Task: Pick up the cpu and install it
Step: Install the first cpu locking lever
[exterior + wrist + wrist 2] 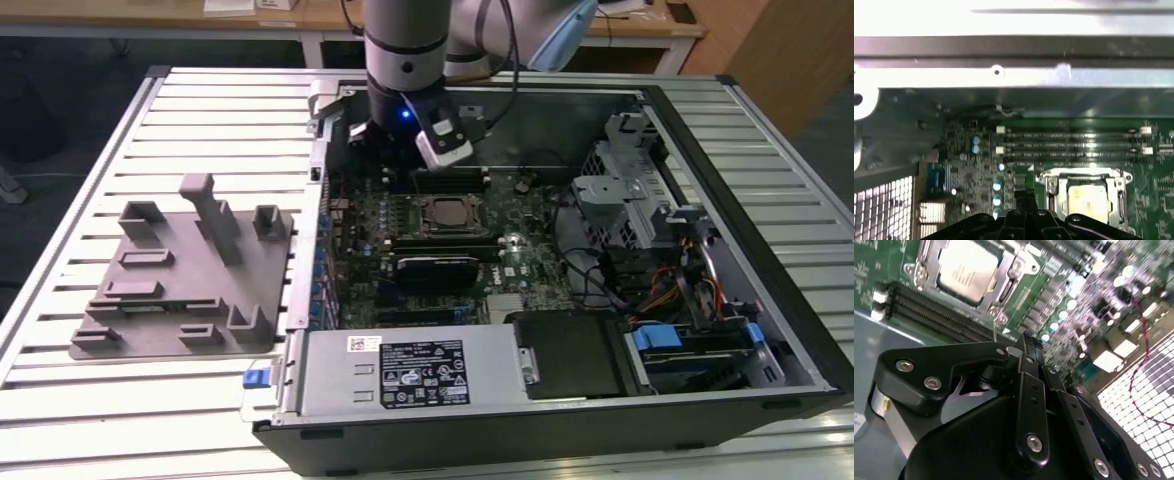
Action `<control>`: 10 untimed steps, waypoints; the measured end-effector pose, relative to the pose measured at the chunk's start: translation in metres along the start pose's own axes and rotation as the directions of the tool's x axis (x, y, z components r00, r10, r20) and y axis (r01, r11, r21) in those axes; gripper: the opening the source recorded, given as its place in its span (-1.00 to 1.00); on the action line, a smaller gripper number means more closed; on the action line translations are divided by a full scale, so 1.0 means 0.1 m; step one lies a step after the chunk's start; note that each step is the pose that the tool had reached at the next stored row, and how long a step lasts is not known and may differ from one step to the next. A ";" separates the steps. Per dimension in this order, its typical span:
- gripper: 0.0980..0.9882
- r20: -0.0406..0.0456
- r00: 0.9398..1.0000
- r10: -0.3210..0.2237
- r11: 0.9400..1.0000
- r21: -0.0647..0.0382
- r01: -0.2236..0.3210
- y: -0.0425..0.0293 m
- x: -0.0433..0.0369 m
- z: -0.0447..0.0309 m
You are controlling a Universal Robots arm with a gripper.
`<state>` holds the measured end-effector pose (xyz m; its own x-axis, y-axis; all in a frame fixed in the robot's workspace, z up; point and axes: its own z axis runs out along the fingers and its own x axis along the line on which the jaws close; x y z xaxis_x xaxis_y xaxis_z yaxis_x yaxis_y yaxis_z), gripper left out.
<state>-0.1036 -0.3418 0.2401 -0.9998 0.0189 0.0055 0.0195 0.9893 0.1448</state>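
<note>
Arm upright, claw [1026, 347] fingers pressed together, empty.

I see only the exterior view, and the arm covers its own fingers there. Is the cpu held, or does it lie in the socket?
Observer: In both wrist views the cpu lies in the socket, apart from the gripper.
Operator: Are the fingers open?
Observer: No. In the second wrist view the fingers are together, with nothing between them.
Operator: Is the gripper over the socket?
Observer: In the first wrist view its tip is beside the socket, not over it.
</note>
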 end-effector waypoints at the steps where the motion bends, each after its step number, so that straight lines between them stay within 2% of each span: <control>1: -0.98 0.000 1.000 0.000 1.000 -0.012 0.000 0.000 0.003 -0.001; 10: -0.98 -0.002 1.000 0.000 0.995 -0.098 0.000 0.000 0.030 -0.002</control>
<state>-0.1066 -0.3418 0.2404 -0.9998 0.0183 0.0072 0.0195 0.9704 0.2407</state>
